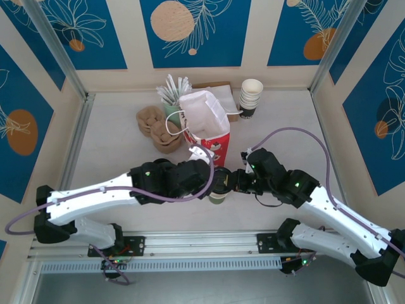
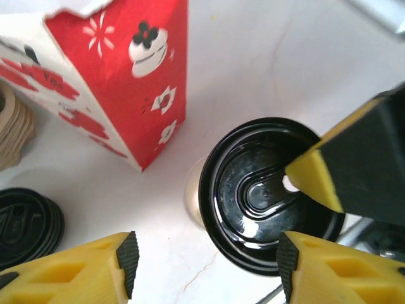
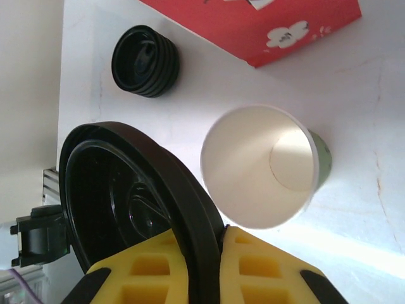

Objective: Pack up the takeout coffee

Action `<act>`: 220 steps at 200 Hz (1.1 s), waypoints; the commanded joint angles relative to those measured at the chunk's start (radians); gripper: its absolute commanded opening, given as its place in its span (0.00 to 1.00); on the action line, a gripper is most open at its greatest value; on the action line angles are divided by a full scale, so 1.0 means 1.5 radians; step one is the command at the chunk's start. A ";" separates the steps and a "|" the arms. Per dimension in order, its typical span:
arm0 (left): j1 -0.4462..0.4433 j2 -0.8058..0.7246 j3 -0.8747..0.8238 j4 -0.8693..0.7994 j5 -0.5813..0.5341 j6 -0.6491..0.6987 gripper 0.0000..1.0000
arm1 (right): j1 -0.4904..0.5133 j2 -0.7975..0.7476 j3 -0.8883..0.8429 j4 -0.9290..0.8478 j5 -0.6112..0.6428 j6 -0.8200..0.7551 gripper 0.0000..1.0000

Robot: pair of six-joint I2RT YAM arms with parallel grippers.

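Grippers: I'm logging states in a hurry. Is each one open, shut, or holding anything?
Left gripper: open, holding nothing.
Right gripper: shut on the black lid.

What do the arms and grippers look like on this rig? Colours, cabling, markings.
Matched pair: left arm and right arm have white link shells, black joint housings, small green lights, a purple cable looping along each. Both left gripper and right gripper: yellow moulded fingers with square pockets, black pads at the tips.

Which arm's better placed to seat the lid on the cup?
Right. The right gripper is shut on the lid, holding it over the open cup. The left gripper is open and empty beside it.
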 commanded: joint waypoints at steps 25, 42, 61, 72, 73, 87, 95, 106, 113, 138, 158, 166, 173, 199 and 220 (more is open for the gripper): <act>-0.018 -0.066 -0.026 0.088 0.060 0.256 0.64 | -0.095 -0.014 0.083 -0.181 -0.186 -0.069 0.00; -0.032 -0.048 0.006 0.050 0.053 0.304 0.62 | -0.129 0.002 0.109 -0.228 -0.262 -0.097 0.00; -0.066 -0.025 0.026 0.037 0.014 0.372 0.62 | -0.135 0.025 0.146 -0.291 -0.289 -0.123 0.00; -0.080 -0.031 0.003 0.074 0.010 0.419 0.62 | -0.139 0.034 0.158 -0.314 -0.295 -0.135 0.00; -0.081 -0.032 0.001 0.080 0.011 0.425 0.62 | -0.139 0.035 0.159 -0.316 -0.295 -0.136 0.00; -0.091 -0.053 -0.043 0.143 0.052 0.495 0.63 | -0.149 0.046 0.164 -0.335 -0.305 -0.146 0.00; -0.091 -0.069 -0.079 0.182 0.093 0.547 0.63 | -0.157 0.053 0.163 -0.341 -0.321 -0.153 0.00; -0.098 -0.088 -0.108 0.210 0.121 0.599 0.64 | -0.160 0.061 0.165 -0.350 -0.327 -0.163 0.00; -0.099 -0.100 -0.122 0.222 0.124 0.621 0.64 | -0.160 0.063 0.167 -0.357 -0.324 -0.166 0.00; -0.098 -0.134 -0.169 0.257 0.133 0.685 0.67 | -0.174 0.063 0.160 -0.361 -0.344 -0.175 0.00; -0.099 -0.135 -0.188 0.267 0.109 0.714 0.75 | -0.183 0.063 0.149 -0.348 -0.388 -0.178 0.00; -0.099 -0.137 -0.191 0.270 0.107 0.721 0.75 | -0.183 0.064 0.144 -0.347 -0.396 -0.178 0.00; -0.098 -0.140 -0.196 0.277 0.111 0.729 0.75 | -0.184 0.065 0.141 -0.345 -0.404 -0.179 0.00; -0.098 -0.155 -0.230 0.316 0.119 0.760 0.80 | -0.185 0.064 0.134 -0.345 -0.413 -0.181 0.00; -0.096 -0.153 -0.245 0.344 0.108 0.766 0.81 | -0.185 0.064 0.131 -0.344 -0.418 -0.181 0.00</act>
